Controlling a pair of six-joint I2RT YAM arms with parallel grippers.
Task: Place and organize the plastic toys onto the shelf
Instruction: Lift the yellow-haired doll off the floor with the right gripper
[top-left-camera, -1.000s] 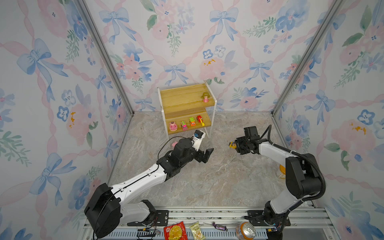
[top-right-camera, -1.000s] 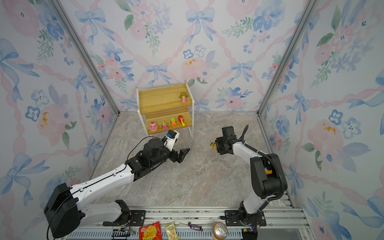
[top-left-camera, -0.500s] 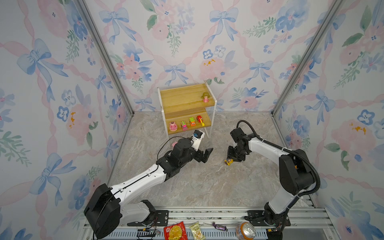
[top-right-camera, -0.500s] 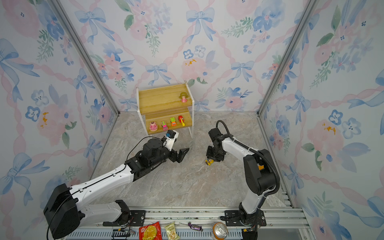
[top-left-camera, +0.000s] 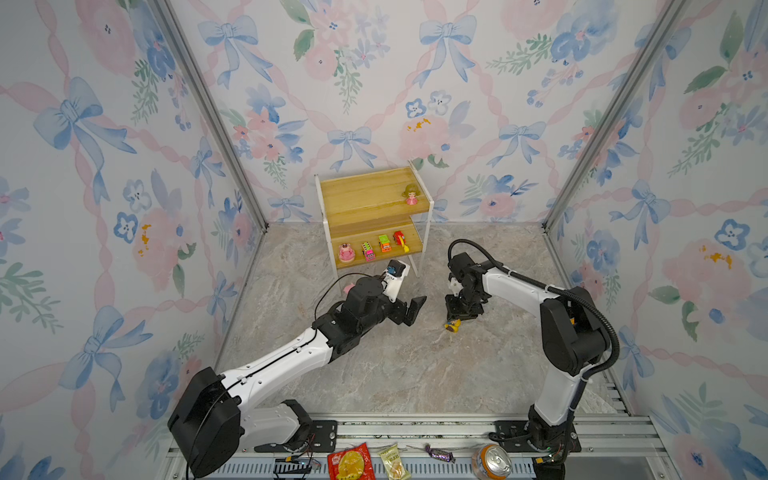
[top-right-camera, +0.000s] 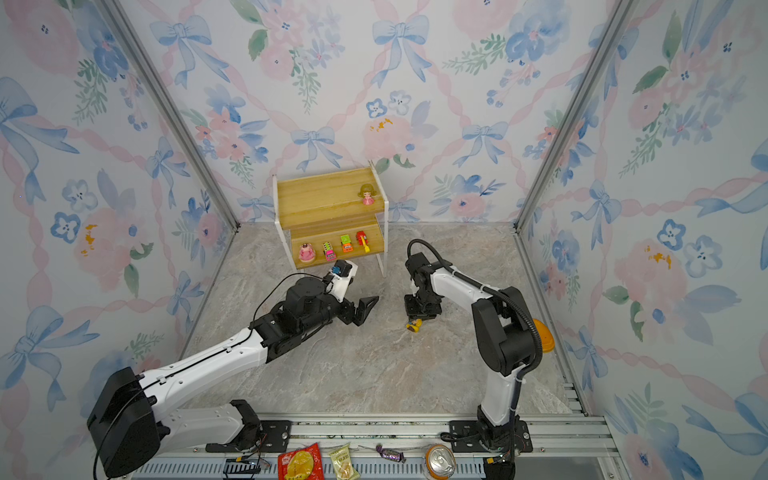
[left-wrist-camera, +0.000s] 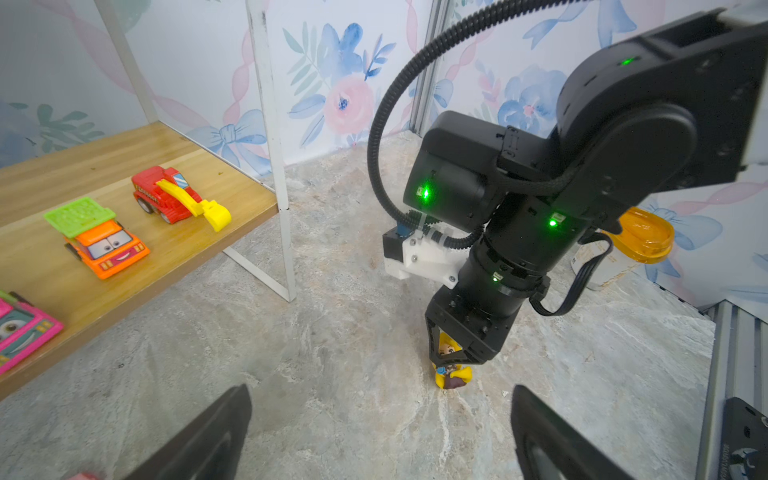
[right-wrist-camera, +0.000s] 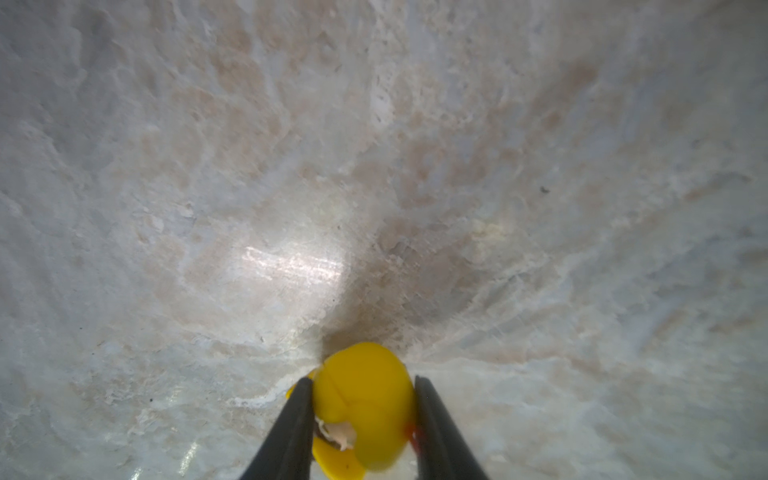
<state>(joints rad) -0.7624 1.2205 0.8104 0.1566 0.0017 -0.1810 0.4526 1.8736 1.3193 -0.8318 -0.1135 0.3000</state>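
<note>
The right pincer (top-left-camera: 455, 319) is pointed straight down at the floor (top-left-camera: 374, 365). Its 2 fingers (right-wrist-camera: 297, 419) are closed narrowly on the yellow-haired figure (left-wrist-camera: 451, 376). The figure is held by the head, so its body hangs below the fingertips. Whether its base touches the floor or is just above it cannot be told. This grip from above is judged to be chosen because the figure is tiny and its round head gives the fingers 2 opposite sides.

The left pincer (top-right-camera: 361, 309) is opened fully and nothing is held in it. It is kept high, beside the right pincer but apart from it, with its gap turned toward the figure. Perhaps a handover is prepared, but this is only a guess.

The shelf (top-left-camera: 365, 195) stands beyond both pincers, nearer to the left one. On its lower board 4 toys are set in 1 row: the round pink figure (top-left-camera: 345, 252), the pink car (top-left-camera: 368, 251), the green-orange car (top-left-camera: 384, 243) and the red car (top-left-camera: 400, 240). The pink-dress doll (top-left-camera: 411, 194) stands alone on the upper board, so room is left there for the held figure.
</note>
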